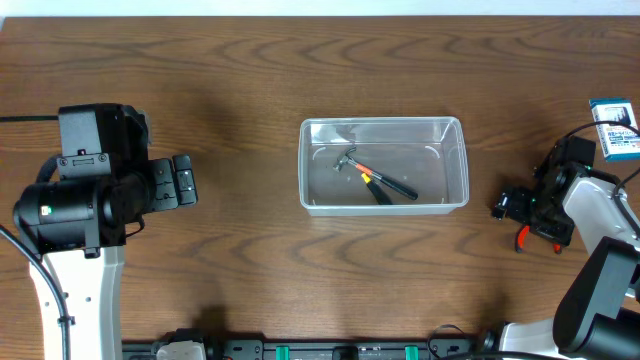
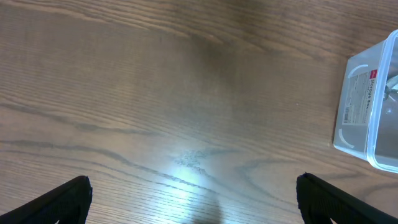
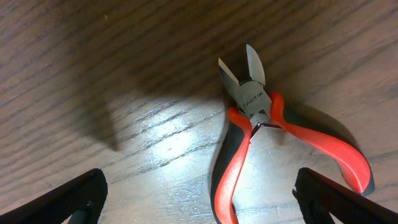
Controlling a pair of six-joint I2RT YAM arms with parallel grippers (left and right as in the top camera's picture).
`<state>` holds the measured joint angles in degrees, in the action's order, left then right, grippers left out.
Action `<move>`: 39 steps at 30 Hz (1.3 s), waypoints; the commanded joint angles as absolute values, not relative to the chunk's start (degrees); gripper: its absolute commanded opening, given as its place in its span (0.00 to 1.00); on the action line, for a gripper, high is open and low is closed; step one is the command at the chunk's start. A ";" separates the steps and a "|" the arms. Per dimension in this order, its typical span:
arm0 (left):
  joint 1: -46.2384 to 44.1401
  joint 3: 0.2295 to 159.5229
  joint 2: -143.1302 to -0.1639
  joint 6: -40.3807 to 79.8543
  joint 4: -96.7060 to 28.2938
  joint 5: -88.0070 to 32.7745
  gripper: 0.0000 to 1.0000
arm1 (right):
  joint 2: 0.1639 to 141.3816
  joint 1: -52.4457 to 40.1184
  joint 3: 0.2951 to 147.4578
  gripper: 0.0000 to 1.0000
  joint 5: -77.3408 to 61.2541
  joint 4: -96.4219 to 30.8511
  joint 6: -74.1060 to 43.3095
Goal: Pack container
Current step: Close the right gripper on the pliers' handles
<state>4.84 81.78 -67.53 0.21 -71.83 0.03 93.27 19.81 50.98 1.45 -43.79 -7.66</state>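
The clear plastic container (image 1: 384, 122) stands mid-table and holds a small hammer (image 1: 349, 160) and an orange-and-black handled tool (image 1: 390, 184). Its labelled end wall shows at the right edge of the left wrist view (image 2: 364, 102). Red-and-black cutting pliers (image 3: 252, 102) lie on the wood right of the container, their orange handle just visible from overhead (image 1: 520, 238). My right gripper (image 3: 198, 186) hovers open over them, one handle lying between its fingers, nothing gripped. My left gripper (image 2: 194, 186) is open and empty over bare table, well left of the container (image 1: 185, 180).
A small blue-and-white box (image 1: 613, 128) lies at the far right edge, behind the right arm. The wooden table (image 1: 250, 80) runs across the whole view. The arm bases stand along the front edge.
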 commanded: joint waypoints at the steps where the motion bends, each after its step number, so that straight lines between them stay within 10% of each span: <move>1: 5.13 81.97 -67.83 0.73 -71.99 0.47 0.98 | 93.67 20.82 50.48 0.99 1.23 -43.59 -8.08; 39: 5.13 81.97 -67.83 0.73 -71.99 0.49 0.98 | 93.67 20.71 45.19 0.99 1.19 -38.17 -8.14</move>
<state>4.84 81.78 -67.53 0.19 -71.83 0.03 93.25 19.81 46.26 0.86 -39.03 -7.66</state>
